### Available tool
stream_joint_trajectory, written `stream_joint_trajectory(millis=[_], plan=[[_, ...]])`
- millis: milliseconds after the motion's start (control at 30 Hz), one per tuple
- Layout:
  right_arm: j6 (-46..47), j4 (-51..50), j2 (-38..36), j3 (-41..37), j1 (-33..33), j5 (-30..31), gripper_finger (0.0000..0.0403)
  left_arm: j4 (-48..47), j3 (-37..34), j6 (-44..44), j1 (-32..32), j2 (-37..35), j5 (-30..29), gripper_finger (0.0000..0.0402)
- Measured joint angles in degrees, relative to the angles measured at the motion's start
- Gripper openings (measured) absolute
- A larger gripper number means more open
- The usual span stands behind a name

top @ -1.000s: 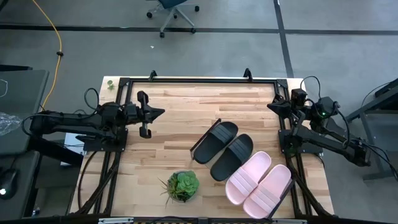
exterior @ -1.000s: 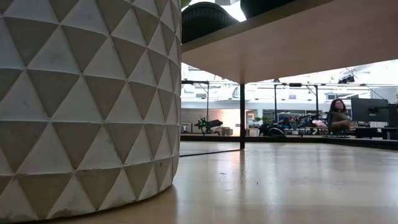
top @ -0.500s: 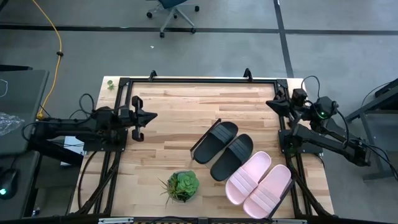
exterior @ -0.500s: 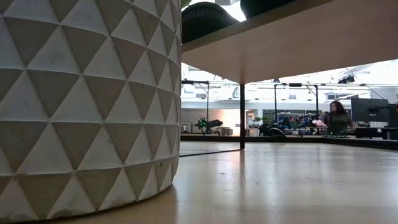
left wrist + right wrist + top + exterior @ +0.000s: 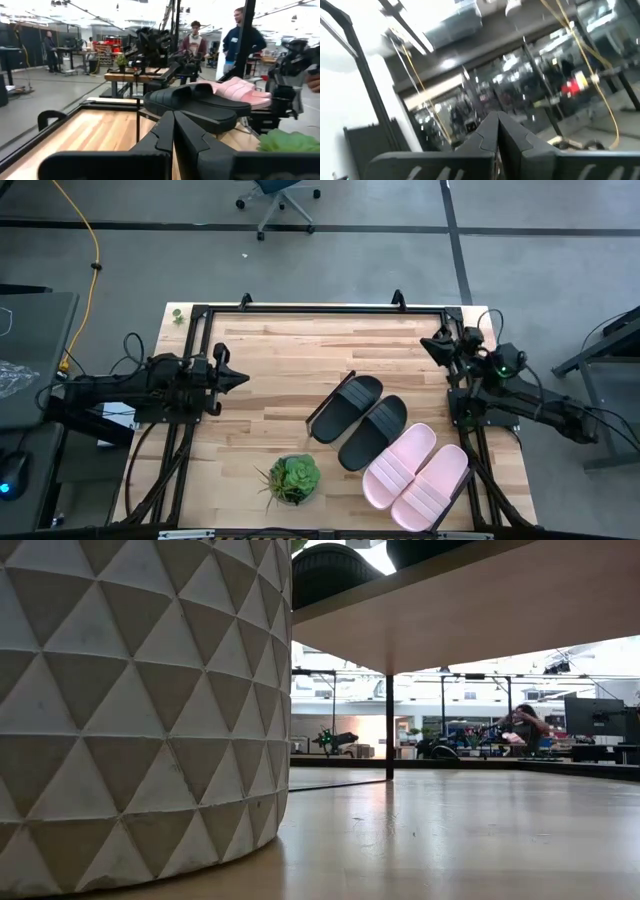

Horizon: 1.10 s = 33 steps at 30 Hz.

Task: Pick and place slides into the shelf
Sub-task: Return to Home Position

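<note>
- A grey workshop floor surrounds a plank table [image 5: 280,350] with a black frame; people stand in the room beyond.
- The shelf [image 5: 322,408], a light-wood board with a thin black frame, lies slantwise on the table's right half, nearer the right arm.
- All four slides sit side by side on the shelf: two black slides [image 5: 358,420], then two pink slides [image 5: 415,475] beside them.
- Each slide's long axis runs diagonally. The pink slides' toes point toward the left arm's side and toward the table edge where a potted plant [image 5: 290,478] stands; their heels point toward the right arm. The black slides lie the other way round.
- The left pincer [image 5: 243,376] hangs at the table's left edge, clenched on nothing, well apart from the slides, which lie ahead of its tip.
- The right pincer [image 5: 425,342] sits at the far right corner, also clenched and empty, near the slides.
- Judged from this, placing looks finished; the arms need only park, clear of the shelf.
</note>
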Motion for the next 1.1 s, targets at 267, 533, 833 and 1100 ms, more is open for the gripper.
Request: stream_joint_trajectory(millis=[267, 533, 833, 1100], plan=[[-2.0, 9.7, 0.0, -6.5, 0.7, 0.7, 0.0000, -10.3, 0.0, -1.1, 0.0, -8.7, 5.3, 0.0000], [-2.1, 6.4, 0.0, -9.3, 1.7, 0.0, 0.0000, -13.3, 0.0, 2.7, 0.0, -8.4, 2.4, 0.0000], [-12.5, -10.2, 0.0, -11.0, 1.9, -4.6, 0.0000, -21.8, 0.0, 4.4, 0.0, -8.4, 3.9, 0.0000], [-23.4, -13.7, 0.0, -11.0, 1.9, -6.9, 0.0000, -27.7, 0.0, 2.9, 0.0, -8.4, 4.3, 0.0000]])
